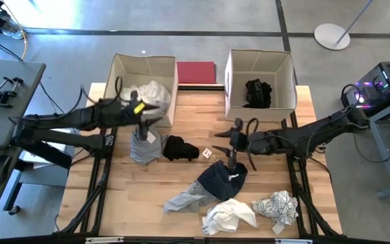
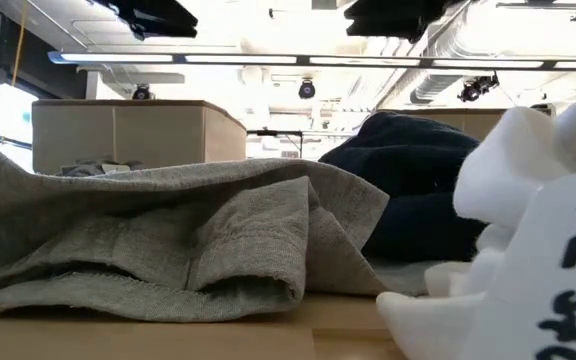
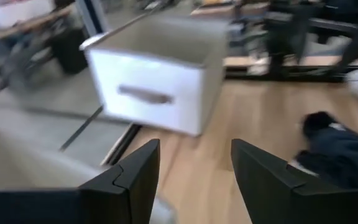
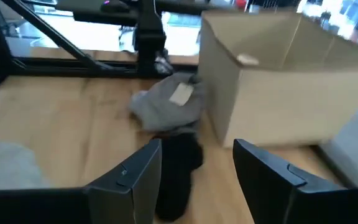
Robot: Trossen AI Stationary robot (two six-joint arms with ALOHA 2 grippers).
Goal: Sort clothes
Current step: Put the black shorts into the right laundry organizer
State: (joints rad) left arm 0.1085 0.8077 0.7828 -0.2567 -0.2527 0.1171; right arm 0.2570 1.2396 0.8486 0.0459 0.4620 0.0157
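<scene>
My left gripper [image 1: 151,116] [image 3: 194,168] is open and empty, above a light grey garment [image 1: 144,146] that lies on the table against the left beige box [image 1: 144,68]. That box holds white clothes [image 1: 153,91]. My right gripper [image 1: 223,134] [image 4: 197,168] is open and empty at mid-table, pointing toward a black garment [image 4: 176,165] [image 1: 180,148]. A dark navy garment [image 1: 222,179], a grey one [image 1: 185,200], a white one [image 1: 229,215] and a black-and-white patterned one [image 1: 276,207] lie near the front edge. The right box [image 1: 259,64] holds black clothes [image 1: 257,93].
A flat dark red mat [image 1: 196,72] lies between the two boxes at the table's far edge. In the low view the grey garment [image 2: 168,240], navy garment [image 2: 418,190] and white garment [image 2: 528,230] fill the foreground. Bare wood [image 1: 276,169] lies right of the navy garment.
</scene>
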